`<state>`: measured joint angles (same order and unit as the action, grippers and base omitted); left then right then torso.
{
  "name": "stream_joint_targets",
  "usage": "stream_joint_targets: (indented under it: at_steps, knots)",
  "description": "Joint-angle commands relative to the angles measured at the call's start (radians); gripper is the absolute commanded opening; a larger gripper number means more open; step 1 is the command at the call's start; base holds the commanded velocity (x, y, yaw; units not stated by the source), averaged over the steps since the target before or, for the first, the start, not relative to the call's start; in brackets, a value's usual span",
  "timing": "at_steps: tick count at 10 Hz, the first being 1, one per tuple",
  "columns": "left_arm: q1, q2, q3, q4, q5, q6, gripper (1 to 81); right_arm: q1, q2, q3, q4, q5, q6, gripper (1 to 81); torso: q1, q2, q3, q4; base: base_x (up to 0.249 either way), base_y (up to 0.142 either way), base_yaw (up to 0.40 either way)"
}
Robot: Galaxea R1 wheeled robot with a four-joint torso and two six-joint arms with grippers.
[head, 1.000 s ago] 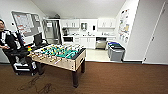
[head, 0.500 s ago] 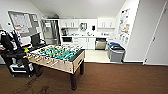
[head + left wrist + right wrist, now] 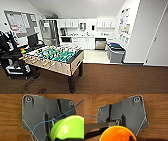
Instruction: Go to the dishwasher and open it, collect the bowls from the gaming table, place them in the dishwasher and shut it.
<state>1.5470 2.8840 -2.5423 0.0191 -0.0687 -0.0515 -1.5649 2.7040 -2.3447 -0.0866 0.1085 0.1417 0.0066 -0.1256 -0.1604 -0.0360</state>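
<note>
A lime-green bowl (image 3: 67, 129) sat right at the left wrist and an orange bowl (image 3: 117, 134) at the right, both above brown wood-look floor (image 3: 11, 119); whether either gripper clasped its bowl, I couldn't tell. Ahead stood the gaming table (image 3: 56, 58). Well beyond it, the dishwasher (image 3: 100, 44) sat shut under the kitchen counter (image 3: 85, 36), near a grey bin (image 3: 116, 53)

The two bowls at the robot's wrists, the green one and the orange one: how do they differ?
Colour: the green bowl is lime green and the orange bowl is bright orange. Place: the green bowl shows in the left wrist view, the orange bowl in the right wrist view. Both are glossy, catch the light and sit over the same brown wood-look floor. Whether either hand grips its bowl cannot be seen.
</note>
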Motion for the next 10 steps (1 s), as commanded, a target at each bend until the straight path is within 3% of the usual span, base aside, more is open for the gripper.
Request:
stream_joint_targets:
  at_steps: [1, 10]
  knots:
    - [-0.038, -0.008, 0.004, 0.008, 0.055, 0.004, 1.0, 0.047, -0.025, 0.006, -0.010, -0.050, -0.007, 1.0, 0.000, 0.000, 0.000, 0.000, 0.151, -0.075, 0.000]
    - [-0.037, -0.015, 0.004, 0.010, 0.055, 0.004, 1.0, 0.042, -0.024, 0.002, -0.010, -0.052, -0.007, 1.0, 0.000, 0.000, 0.000, 0.000, 0.154, -0.075, 0.000]
